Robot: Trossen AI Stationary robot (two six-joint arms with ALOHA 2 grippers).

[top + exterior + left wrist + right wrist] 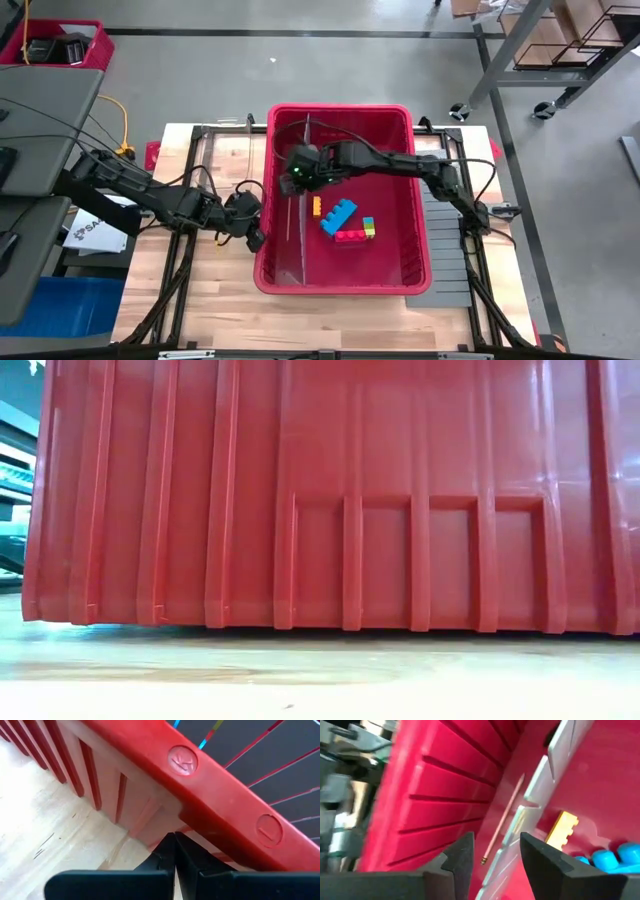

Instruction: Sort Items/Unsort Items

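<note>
In the red bin (420, 262), an orange block (316, 206), a blue block (338, 216), a red block (350, 237) and a green-and-yellow block (368, 226) lie on the floor right of a clear divider (303, 240). A thin pen-like stick (502, 815) lies in the narrow left compartment, along the divider. My right gripper (497, 851) is open inside the bin above the stick's near end, one finger on either side and apart from it. My left gripper (174, 840) is shut outside the bin, at its left wall (150, 815) under the rim. My left gripper's shut fingertips (167, 845) point slantwise down from the table's left at the bin's outer left wall, just below the rim (210, 790). I cannot tell whether they touch it.
The bin fills the middle of the wooden table (220, 290) and the whole low view (330, 490). The orange block (562, 827) and the blue block (610, 857) lie beyond the divider (540, 775) from my right gripper. Bare wood lies left of and in front of the bin.
</note>
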